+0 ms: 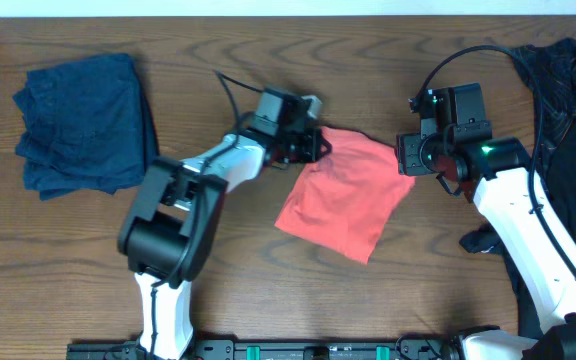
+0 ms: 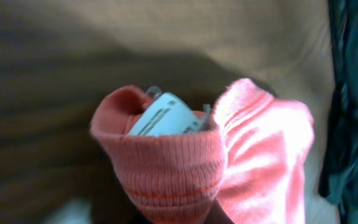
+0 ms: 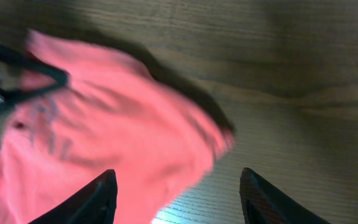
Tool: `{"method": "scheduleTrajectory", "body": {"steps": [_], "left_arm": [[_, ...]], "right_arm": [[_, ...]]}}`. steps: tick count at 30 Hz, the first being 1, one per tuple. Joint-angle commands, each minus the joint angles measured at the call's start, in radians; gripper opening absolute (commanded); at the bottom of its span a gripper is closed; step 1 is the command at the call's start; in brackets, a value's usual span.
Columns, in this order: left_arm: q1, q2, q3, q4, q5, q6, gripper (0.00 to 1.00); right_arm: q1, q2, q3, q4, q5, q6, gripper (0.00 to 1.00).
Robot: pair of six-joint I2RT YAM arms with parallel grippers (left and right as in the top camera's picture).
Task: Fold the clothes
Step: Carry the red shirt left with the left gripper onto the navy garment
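Ribbed collar (image 2: 166, 165) of the coral-red shirt (image 1: 346, 195) sits pinched in the left end effector (image 1: 308, 143), at the shirt's upper-left corner. The rest lies on the counter (image 1: 268, 290). The right end effector (image 3: 178, 190) hovers wide over the shirt's right edge. It looks mid-drag to me, with only the left end effector pulling.

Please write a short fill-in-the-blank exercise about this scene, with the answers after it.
The left gripper is shut on the coral-red shirt; the right gripper is ___.
The navy-blue garment lies on the robot's ___ side.
The black clothes lie on the robot's ___ side.
Missing words: open; left; right.
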Motion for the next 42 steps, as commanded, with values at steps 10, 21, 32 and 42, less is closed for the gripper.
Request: {"method": "scheduleTrajectory", "body": {"steps": [10,21,32,42], "left_arm": [[0.509,-0.381,0.005,0.022,-0.048,0.021,0.06],[0.953,-0.382,0.004,-0.063,-0.301,0.021,0.07],[1.107,-0.315,0.002,-0.095,-0.302,0.021,0.09],[1.115,-0.272,0.002,-0.097,-0.454,0.021,0.24]], "right_arm": [[-0.005,-0.013,0.011,-0.019,0.003,0.005,0.61],[-0.005,-0.013,0.011,-0.029,0.003,0.006,0.61],[-0.005,-0.013,0.011,-0.026,0.003,0.005,0.61],[-0.005,-0.013,0.011,-0.026,0.003,0.005,0.62]]}}
